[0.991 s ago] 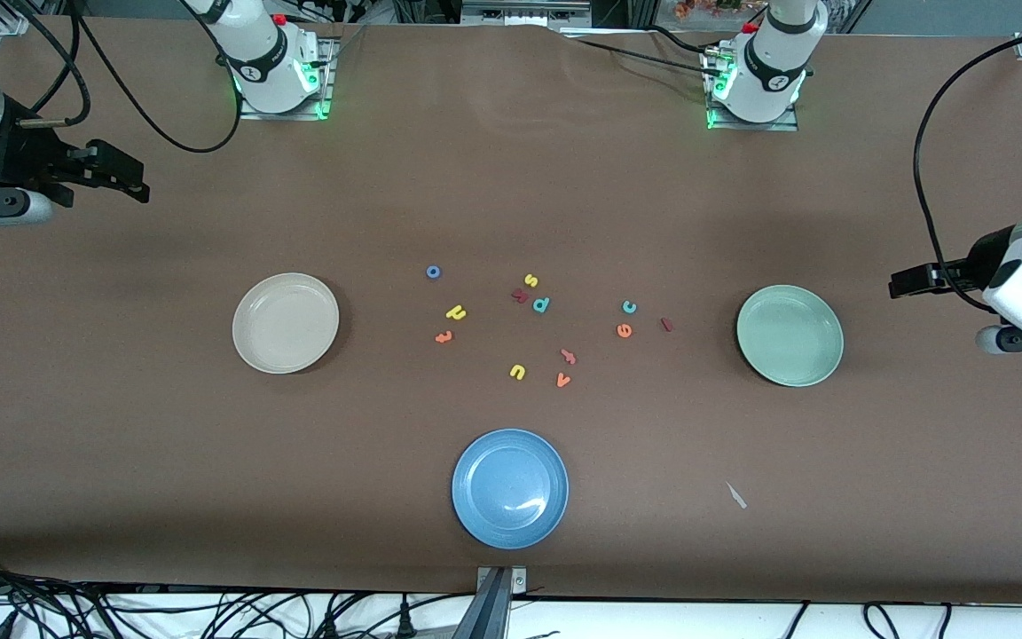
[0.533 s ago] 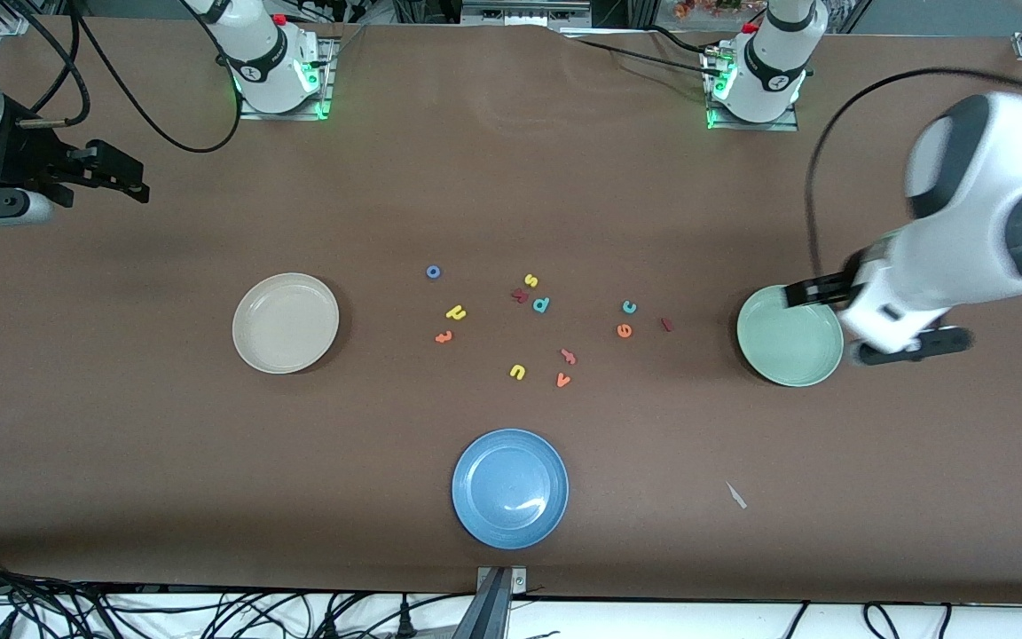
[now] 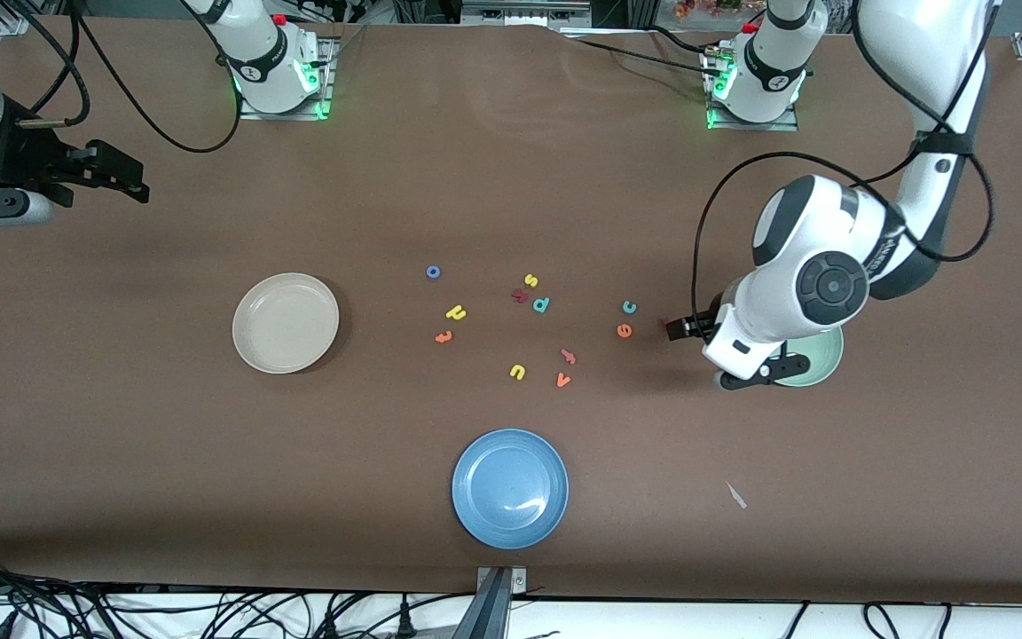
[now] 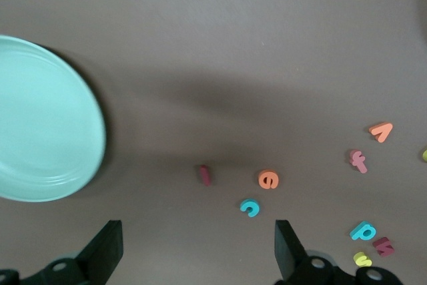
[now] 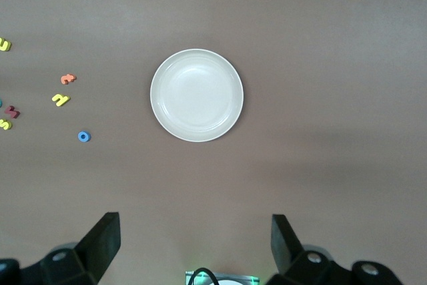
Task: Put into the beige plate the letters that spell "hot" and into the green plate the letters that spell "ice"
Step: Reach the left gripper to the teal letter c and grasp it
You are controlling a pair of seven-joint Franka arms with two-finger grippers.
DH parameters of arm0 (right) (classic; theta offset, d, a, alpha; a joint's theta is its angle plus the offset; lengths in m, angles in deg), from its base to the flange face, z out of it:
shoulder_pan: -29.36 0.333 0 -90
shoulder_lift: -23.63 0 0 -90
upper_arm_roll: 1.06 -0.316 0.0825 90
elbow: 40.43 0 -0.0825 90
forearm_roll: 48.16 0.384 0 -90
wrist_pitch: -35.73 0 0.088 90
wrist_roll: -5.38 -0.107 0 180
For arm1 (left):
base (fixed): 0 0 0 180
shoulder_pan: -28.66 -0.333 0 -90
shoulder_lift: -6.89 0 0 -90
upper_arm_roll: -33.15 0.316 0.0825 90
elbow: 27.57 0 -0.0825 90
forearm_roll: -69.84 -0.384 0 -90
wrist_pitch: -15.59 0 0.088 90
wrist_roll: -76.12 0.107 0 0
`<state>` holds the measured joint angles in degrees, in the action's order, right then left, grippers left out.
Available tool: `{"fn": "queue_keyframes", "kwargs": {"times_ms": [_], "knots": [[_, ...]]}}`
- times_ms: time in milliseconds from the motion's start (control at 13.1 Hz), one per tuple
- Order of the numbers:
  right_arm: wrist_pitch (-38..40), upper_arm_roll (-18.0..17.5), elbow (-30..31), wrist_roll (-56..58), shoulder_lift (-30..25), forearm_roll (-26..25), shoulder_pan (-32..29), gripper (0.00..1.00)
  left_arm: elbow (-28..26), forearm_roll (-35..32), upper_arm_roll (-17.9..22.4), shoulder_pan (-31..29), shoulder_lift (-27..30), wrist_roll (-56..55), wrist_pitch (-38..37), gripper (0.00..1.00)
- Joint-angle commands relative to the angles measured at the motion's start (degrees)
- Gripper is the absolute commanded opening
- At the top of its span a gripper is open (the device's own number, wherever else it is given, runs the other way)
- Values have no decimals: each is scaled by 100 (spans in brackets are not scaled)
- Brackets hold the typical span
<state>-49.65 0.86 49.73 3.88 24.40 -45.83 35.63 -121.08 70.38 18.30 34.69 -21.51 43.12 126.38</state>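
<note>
While the left gripper point(image 3: 676, 328) hangs with its jaws spread wide and empty over the table beside the green plate point(image 3: 821, 368), the dark red i point(image 4: 205, 175) lies under it, with the orange e point(image 3: 624, 330) and teal c point(image 3: 629, 307) just beside, toward the right arm's end. The right gripper point(image 3: 134, 182) waits, fingers apart, up over the table's edge at its own end, well apart from the beige plate point(image 3: 286, 322). The blue o point(image 3: 433, 272), yellow h point(image 3: 456, 311) and orange t point(image 3: 444, 336) lie between the beige plate and the other letters.

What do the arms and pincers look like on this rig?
Both are white arms with dark grey joint rings, green lights at the bases and loose black cables. The left pincer and right pincer are black with flat fingers; a round dark cap marks the left wrist.
</note>
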Motion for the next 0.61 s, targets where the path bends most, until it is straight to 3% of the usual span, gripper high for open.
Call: {"fn": "queue_keyframes", "kwargs": {"times_ms": [0,305,533], "knots": [[92,36,-95,106,12,22,-20,100,-832,122,34,232,10,-23,1010,99],[92,97,-95,115,20,31,-20,100,-1924,122,-115,346,1,-23,2471,98],[83,97,-95,106,29,57,-20,100,-2005,104,-107,470,-236,-31,2596,91]]}}
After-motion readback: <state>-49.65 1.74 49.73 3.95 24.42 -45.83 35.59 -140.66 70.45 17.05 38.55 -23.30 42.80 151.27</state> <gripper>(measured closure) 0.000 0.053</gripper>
